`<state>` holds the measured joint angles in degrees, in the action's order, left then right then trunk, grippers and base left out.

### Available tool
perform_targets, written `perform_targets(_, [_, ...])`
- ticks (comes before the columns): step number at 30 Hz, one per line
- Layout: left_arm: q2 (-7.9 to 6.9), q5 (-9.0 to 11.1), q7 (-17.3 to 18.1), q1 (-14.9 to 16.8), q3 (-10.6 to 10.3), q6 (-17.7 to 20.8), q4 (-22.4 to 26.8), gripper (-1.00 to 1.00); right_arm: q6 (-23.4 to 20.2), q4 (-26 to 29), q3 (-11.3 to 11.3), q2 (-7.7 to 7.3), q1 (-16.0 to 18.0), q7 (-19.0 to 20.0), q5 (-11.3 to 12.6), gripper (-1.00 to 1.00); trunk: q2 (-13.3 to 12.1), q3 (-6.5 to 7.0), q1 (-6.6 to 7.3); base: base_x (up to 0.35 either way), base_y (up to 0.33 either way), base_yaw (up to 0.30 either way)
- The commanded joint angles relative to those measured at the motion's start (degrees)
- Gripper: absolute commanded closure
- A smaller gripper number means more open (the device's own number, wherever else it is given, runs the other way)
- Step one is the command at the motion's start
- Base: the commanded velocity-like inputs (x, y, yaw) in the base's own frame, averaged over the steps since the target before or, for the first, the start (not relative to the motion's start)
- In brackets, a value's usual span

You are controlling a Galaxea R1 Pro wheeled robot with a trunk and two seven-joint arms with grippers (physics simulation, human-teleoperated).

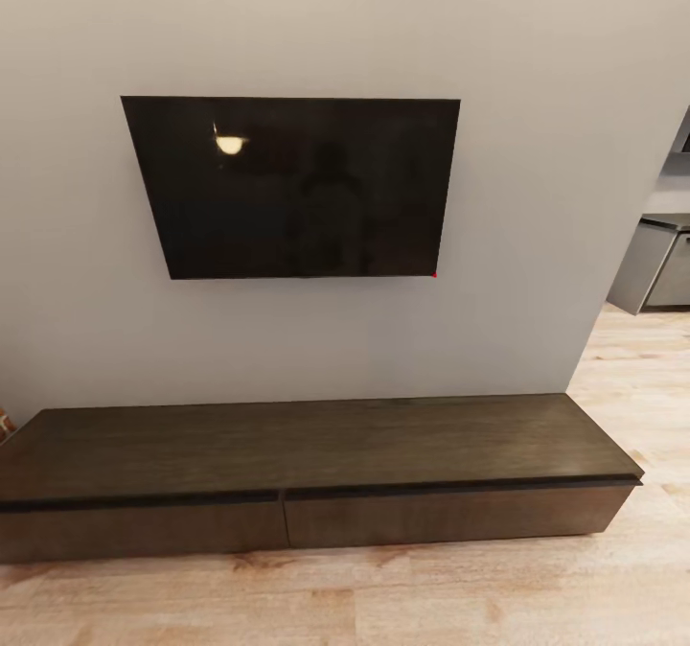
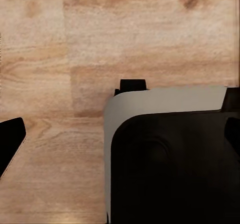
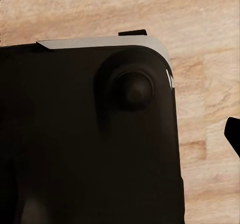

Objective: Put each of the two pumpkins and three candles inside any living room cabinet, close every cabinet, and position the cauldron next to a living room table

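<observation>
The cabinet (image 1: 316, 473) stands on the floor (image 1: 402, 598) against a plain grey wall (image 1: 537, 100), seen from the head view. It is a long, low console of dark-brown wood with a faint lengthwise grain on its flat top, a thin dark lip along the front edge, and two wide flat drawer fronts meeting at a narrow vertical seam near the middle. Both fronts sit flush with the carcass; the cabinet is closed. Its top is bare wood. Above it a TV (image 1: 297, 186) is mounted on the wall: a glossy black rectangular panel, reflecting a small bright lamp spot, with a tiny red dot at its lower right corner. The floor is light wood plank with warm, knotty grain. At the far right, past the wall's end, grey kitchen units (image 1: 661, 263) with smooth matte faces stand on the same planking. In the left wrist view, a rounded black-and-grey robot body part (image 2: 170, 159) lies over the plank floor, and a dark finger tip (image 2: 10, 139) shows at the edge; whether the left claw is wide or narrow cannot be told. In the right wrist view, a smooth black housing (image 3: 85, 144) with a round knob covers the planks, a dark finger tip (image 3: 234, 134) at the edge; the right claw's state cannot be told either.
</observation>
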<state>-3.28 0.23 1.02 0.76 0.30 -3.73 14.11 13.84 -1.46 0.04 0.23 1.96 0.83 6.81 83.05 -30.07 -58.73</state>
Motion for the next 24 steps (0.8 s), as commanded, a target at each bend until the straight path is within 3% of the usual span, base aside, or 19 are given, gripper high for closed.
perform_targets(1, [-0.07, 0.0, 0.2, 0.0, 0.0, -0.3, 1.0, -1.0, 1.0, -0.1, 0.0, -0.04, 0.1, 0.1, 0.5, -1.0, 0.0, -0.05, 0.0, 0.0, 0.0, 0.0])
perform_targets(6, [0.06, 0.0, 0.3, 0.0, 0.0, 0.7, 7.3, -1.0, 3.2, 3.1, 0.0, -0.08, 0.1, -0.1, 0.3, -1.0, 0.0, -0.05, 0.0, 0.0, 0.0, 0.0])
perform_targets(9, [0.23, 0.0, 0.3, 0.1, -0.1, 3.6, 10.7, -1.0, -4.5, 13.0, 0.0, -0.06, 0.1, -0.4, 0.3, -1.0, 0.0, -0.05, 0.0, 0.0, 0.0, 0.0])
perform_targets(13, [0.49, 0.0, 0.3, 0.1, -0.1, 14.0, 21.5, -1.0, -20.6, 30.0, 0.0, -0.06, 0.1, -2.0, 0.4, -1.0, 0.0, -0.05, 0.0, 0.0, 0.0, 0.0])
perform_targets(15, [0.57, 0.0, 0.3, 0.2, -0.1, 18.7, 26.7, -1.0, -24.6, 35.9, 0.0, -0.04, 0.1, -3.5, 0.4, -1.0, 0.0, -0.05, 0.0, 0.0, 0.0, 0.0])
perform_targets(20, [1.4, 0.1, 0.3, 2.2, -0.1, 31.3, 40.4, -1.0, -30.8, 48.1, 0.0, 0.09, 0.9, -8.5, 0.6, -1.0, 0.0, -0.05, 0.0, 0.0, 0.0, 0.0])
perform_targets(24, [2.14, 0.1, 0.3, 6.2, -0.1, 38.8, 44.5, -1.0, -33.5, 53.0, 0.0, 0.29, 1.9, -9.4, 1.0, -1.0, 0.0, -0.05, 0.0, 0.0, 0.0, 0.0])
